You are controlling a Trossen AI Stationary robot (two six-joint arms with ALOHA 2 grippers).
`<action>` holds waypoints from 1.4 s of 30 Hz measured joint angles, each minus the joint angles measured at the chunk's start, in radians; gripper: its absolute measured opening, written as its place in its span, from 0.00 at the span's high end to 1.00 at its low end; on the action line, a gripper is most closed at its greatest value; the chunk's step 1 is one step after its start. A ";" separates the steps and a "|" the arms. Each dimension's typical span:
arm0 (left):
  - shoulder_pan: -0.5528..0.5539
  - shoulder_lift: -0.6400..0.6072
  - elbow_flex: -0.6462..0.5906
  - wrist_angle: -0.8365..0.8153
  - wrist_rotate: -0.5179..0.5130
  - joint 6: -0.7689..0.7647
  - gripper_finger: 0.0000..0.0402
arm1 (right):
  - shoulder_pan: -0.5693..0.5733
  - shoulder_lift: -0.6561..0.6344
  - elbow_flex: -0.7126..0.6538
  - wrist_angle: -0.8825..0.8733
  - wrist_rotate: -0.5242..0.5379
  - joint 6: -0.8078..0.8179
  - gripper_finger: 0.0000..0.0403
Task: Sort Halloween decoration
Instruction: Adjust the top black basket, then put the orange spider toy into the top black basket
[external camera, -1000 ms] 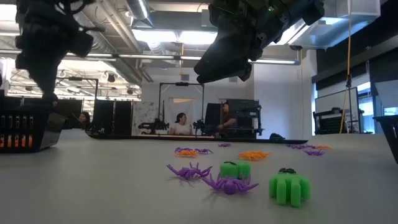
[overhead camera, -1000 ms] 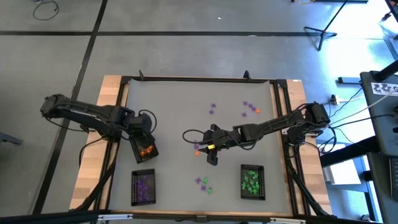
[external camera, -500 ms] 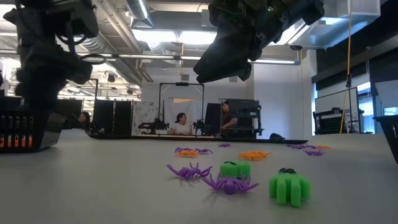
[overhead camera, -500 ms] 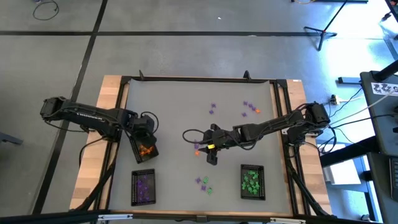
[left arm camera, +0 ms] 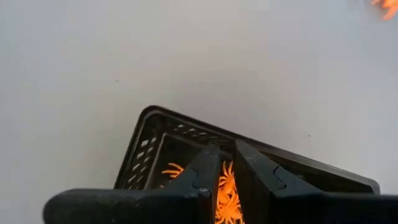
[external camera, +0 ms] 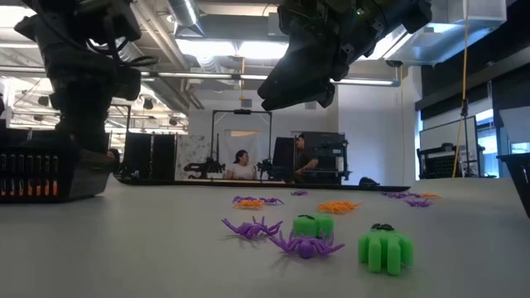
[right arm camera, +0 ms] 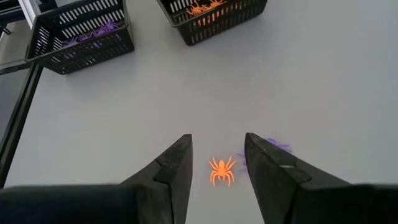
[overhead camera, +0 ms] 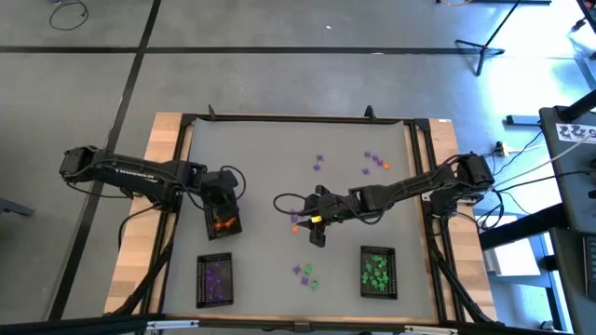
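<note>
On the left we see our left gripper [overhead camera: 222, 200] pinching the wall of the black mesh tray of orange spiders [overhead camera: 222, 223], with the purple tray [overhead camera: 214, 280] and green tray [overhead camera: 377, 272] partly filled. Mid-table, our right gripper [right arm camera: 216, 163] hangs open over a loose orange plastic spider [right arm camera: 221, 170]. Several purple, green and orange trinkets [external camera: 308, 236] remain unsorted; we cannot count the trays' contents.
</note>
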 joint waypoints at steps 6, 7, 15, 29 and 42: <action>0.000 0.000 0.000 0.047 0.056 0.068 0.90 | -0.001 0.000 0.000 0.000 0.012 -0.010 0.64; 0.000 0.000 0.000 0.057 0.069 0.068 0.90 | 0.000 0.000 0.000 -0.001 0.021 -0.022 0.64; -0.010 0.000 0.018 0.248 0.227 0.108 0.90 | 0.000 -0.052 0.001 -0.105 0.071 -0.059 0.64; -0.028 0.004 0.018 0.610 0.222 0.189 0.90 | -0.110 -0.192 0.001 -0.800 0.304 0.181 0.64; -0.028 0.180 0.019 0.821 0.270 0.153 0.90 | -0.456 -0.500 -0.313 -0.832 0.264 0.236 0.64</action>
